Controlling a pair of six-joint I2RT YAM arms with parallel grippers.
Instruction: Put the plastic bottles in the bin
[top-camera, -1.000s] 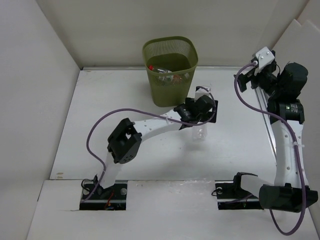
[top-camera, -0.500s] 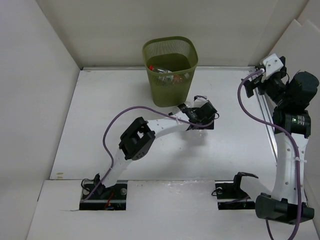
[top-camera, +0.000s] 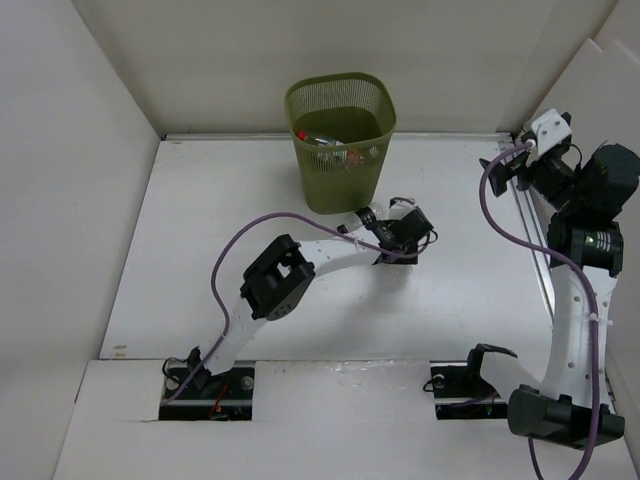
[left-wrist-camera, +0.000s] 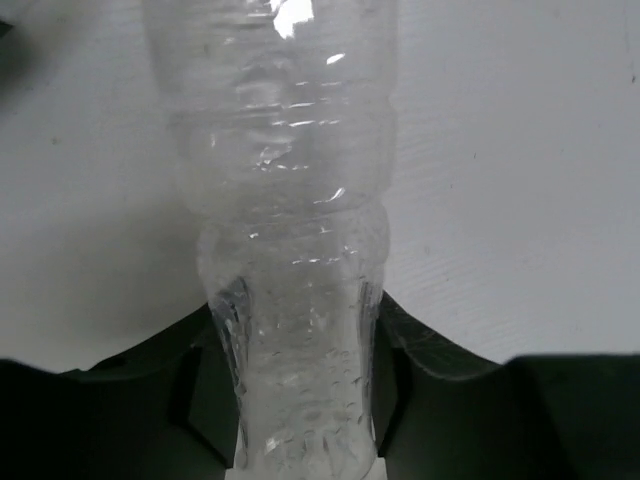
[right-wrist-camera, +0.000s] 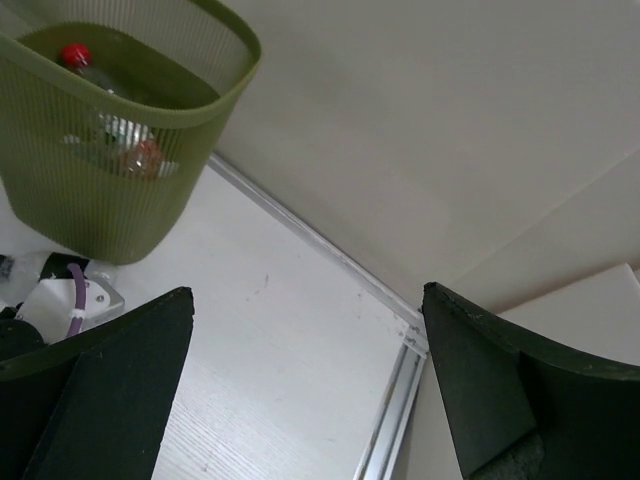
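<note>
I judged this to be the grasp step on one of the two bottles left outside the bin. My left pincer (left-wrist-camera: 300, 400) was clamped on a clear plastic bottle (left-wrist-camera: 285, 200), one dark finger (left-wrist-camera: 205, 385) pressing on each side of its narrow waist. The bottle ran straight away from the fingers, lying low over the white table (top-camera: 200, 250). I could not tell from the wrist view which end pointed away. My right pincer (right-wrist-camera: 310, 390) hung with its fingers wide apart and nothing between them, raised well off to the right side. The bin (top-camera: 340, 185) stood just beyond the left pincer and a little to its left, near enough for a short carry. I reckoned the next move called for a lift high enough to clear the rim, which sat far above the lying bottle. After that came a short reach forward and a release over the opening. The bottle was thin, see-through and crinkly, with ribbed rings above a pinched waist and no label that I could see, so I expected it to buckle under a hard squeeze. The bin was olive-green plastic mesh with a rounded-square rim, tapering downward. Inside it lay other bottles (top-camera: 325, 140), one of them with a red cap (right-wrist-camera: 75, 55).
</note>
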